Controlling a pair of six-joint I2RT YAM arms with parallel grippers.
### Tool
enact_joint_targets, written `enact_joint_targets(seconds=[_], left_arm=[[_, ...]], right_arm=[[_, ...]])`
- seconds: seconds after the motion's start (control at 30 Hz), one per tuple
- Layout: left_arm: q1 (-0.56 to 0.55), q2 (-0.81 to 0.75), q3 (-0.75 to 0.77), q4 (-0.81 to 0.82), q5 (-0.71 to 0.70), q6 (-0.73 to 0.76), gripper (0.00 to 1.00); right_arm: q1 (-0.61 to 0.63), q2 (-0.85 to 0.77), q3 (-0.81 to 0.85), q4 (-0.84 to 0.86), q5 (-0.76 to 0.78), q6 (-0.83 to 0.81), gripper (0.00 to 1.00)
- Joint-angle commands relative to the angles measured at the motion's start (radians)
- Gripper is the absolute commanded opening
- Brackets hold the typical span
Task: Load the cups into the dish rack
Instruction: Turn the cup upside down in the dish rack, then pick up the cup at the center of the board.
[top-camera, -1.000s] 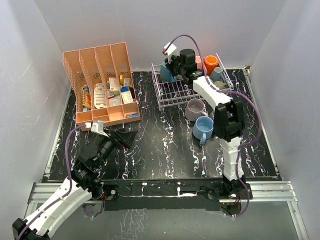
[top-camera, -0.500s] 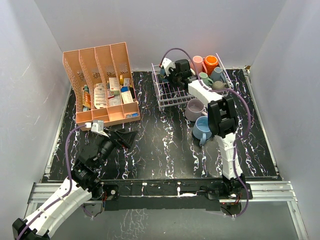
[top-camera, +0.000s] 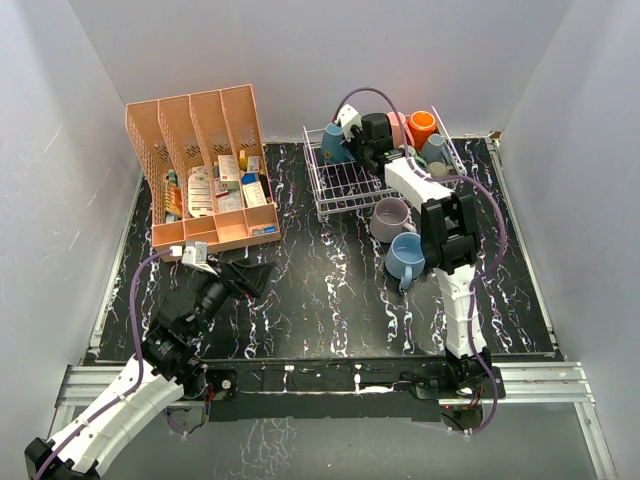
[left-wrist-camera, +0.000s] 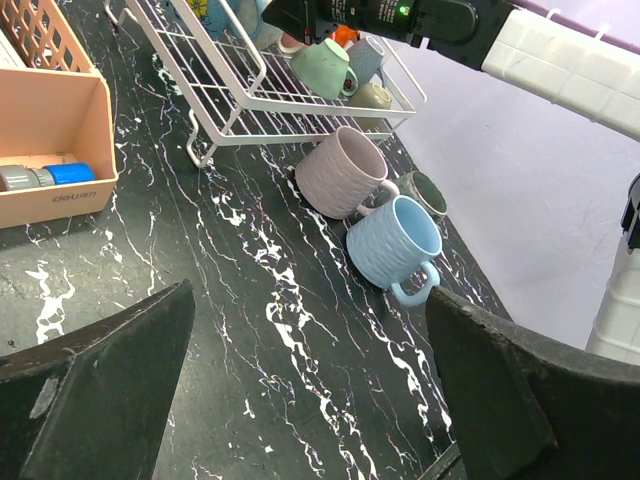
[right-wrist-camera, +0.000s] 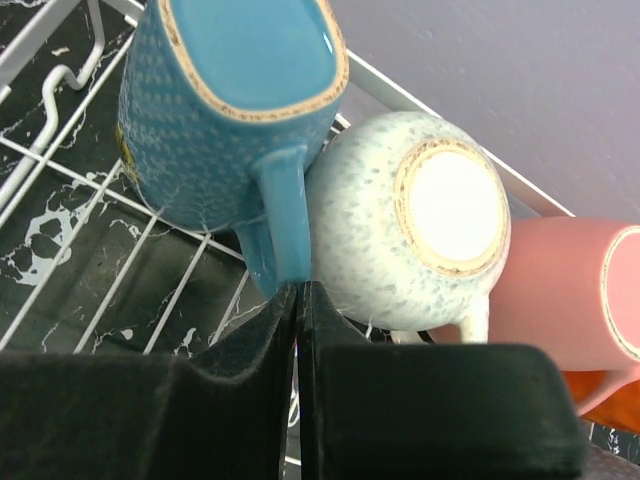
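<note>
The white wire dish rack (top-camera: 340, 185) stands at the back right, with a teal cup (top-camera: 335, 145), a pink cup (top-camera: 397, 124), an orange cup (top-camera: 421, 128) and others in it. My right gripper (top-camera: 352, 148) hangs over the rack's back left and is shut on nothing. In the right wrist view its tips (right-wrist-camera: 298, 290) sit at the handle of the upturned teal cup (right-wrist-camera: 240, 90), beside a speckled cream cup (right-wrist-camera: 410, 230). A lilac cup (top-camera: 390, 218) and a light blue cup (top-camera: 407, 257) lie on the table. My left gripper (top-camera: 245, 275) is open and empty, at the front left.
A salmon-pink slotted organizer (top-camera: 200, 170) full of small items stands at the back left. A dark cup (left-wrist-camera: 425, 192) lies to the right of the lilac cup (left-wrist-camera: 340, 172) and the light blue cup (left-wrist-camera: 395, 245). Grey walls close in the black marbled table (top-camera: 320, 290).
My right gripper dipped toward the teal cup, then moved slightly right, so the cup shows again. The left arm has not moved.
</note>
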Motion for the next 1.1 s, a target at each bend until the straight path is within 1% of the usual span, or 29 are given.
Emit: enact_joint_targets(seconds=[0.0,0.17,0.43,0.7,0.87,1.07], left_arm=[[0.006,0.002,0.040,0.011,0.018,-0.009,0.97],[0.006,0.002,0.043,0.010,0.022,-0.014,0.97],[0.006,-0.009,0.042,-0.002,0.021,-0.035,0.97],[0.006,0.000,0.010,0.075,0.052,-0.090,0.97],[0.006,0.072,0.009,0.145,0.107,-0.124,0.97],[0.006,0.183,0.034,0.217,0.174,-0.139,0.97]], right_arm=[[-0.004,-0.087,-0.044,0.061,-0.074,-0.010,0.08],[-0.004,-0.204,-0.164,0.054,-0.192,0.009,0.08],[-0.017,-0.410,-0.349,0.054,-0.342,0.115,0.08],[-0.052,-0.635,-0.518,0.041,-0.478,0.169,0.11],[-0.108,-0.723,-0.538,-0.070,-0.600,0.192,0.13],[-0.206,-0.825,-0.630,-0.105,-0.715,0.228,0.16]])
